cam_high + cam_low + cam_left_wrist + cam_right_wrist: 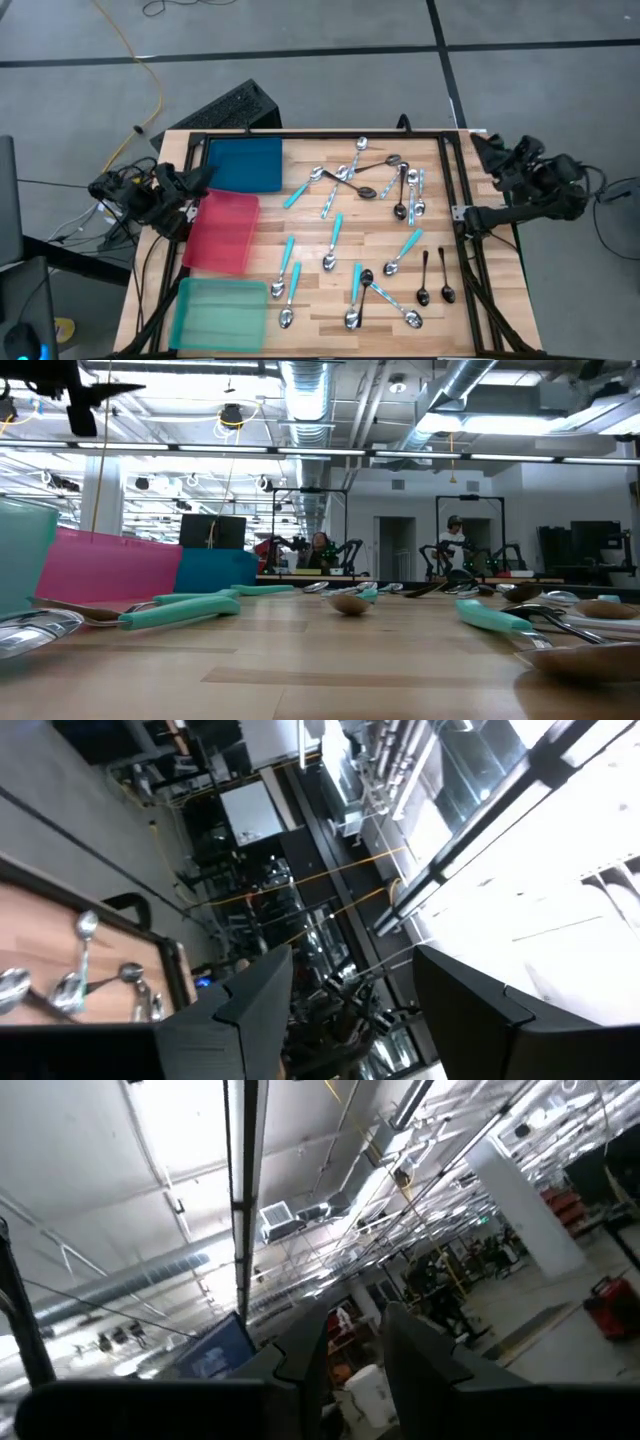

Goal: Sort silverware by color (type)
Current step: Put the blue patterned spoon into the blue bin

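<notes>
The silverware lies scattered flat on the wooden table [310,270]. Among it are turquoise-handled spoons [290,258], shiny silver spoons [358,155] and black spoons [445,275]. In the low view a turquoise-handled spoon [170,610] lies near the front. My left gripper [352,952] is raised at the table's left edge by the red tray. It is tilted upward and open, with nothing between its fingers. My right gripper [355,1308] is raised at the table's right edge. It also points up at the ceiling, open, with nothing between its fingers.
Three flat trays lie along the table's left side: blue [243,165] at the far end, red [222,232] in the middle, teal [220,313] nearest. A black frame rail [455,200] runs along the right side. A black box-like case stands beyond the far edge.
</notes>
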You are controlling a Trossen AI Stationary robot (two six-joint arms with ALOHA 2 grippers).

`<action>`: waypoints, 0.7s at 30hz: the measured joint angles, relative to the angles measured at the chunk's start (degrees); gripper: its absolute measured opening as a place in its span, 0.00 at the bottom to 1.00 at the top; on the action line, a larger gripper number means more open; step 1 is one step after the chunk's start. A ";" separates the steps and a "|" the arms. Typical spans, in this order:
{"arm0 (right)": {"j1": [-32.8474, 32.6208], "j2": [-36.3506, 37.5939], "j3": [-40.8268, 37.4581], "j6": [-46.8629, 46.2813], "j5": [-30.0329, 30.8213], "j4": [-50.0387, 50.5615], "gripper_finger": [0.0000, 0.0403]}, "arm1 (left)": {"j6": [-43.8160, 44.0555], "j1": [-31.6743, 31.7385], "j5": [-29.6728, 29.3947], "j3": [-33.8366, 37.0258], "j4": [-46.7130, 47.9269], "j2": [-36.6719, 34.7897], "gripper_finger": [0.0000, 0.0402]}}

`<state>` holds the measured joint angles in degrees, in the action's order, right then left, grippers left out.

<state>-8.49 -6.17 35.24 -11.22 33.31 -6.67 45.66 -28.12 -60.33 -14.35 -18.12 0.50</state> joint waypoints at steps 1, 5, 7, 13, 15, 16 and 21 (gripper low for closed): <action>0.00 -0.84 1.43 1.59 0.24 0.94 0.30 | -0.90 0.00 0.16 -0.65 -0.06 0.10 0.48; 0.00 -5.06 6.60 8.87 2.02 4.46 0.32 | -5.06 0.00 0.13 -3.57 -0.01 1.05 0.48; 0.00 -7.35 8.64 11.77 2.93 4.87 0.35 | -7.06 0.00 0.00 -5.27 -0.07 2.15 0.48; 0.00 -12.43 13.22 14.72 3.16 6.98 0.47 | -12.71 0.00 -1.17 -10.33 -0.02 7.09 0.48; 0.00 -13.60 14.94 14.37 3.19 9.63 0.50 | -14.47 0.00 -1.87 -12.26 0.07 9.32 0.48; 0.00 -14.06 15.77 13.76 3.19 11.07 0.52 | -15.55 0.00 -2.05 -13.32 0.06 10.49 0.48; 0.00 -16.27 19.71 9.74 3.22 17.62 0.55 | -20.73 0.00 -3.46 -18.62 0.18 16.68 0.49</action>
<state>-8.49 -22.44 54.95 -1.48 36.53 10.95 24.93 -28.12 -63.78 -32.97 -17.94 17.18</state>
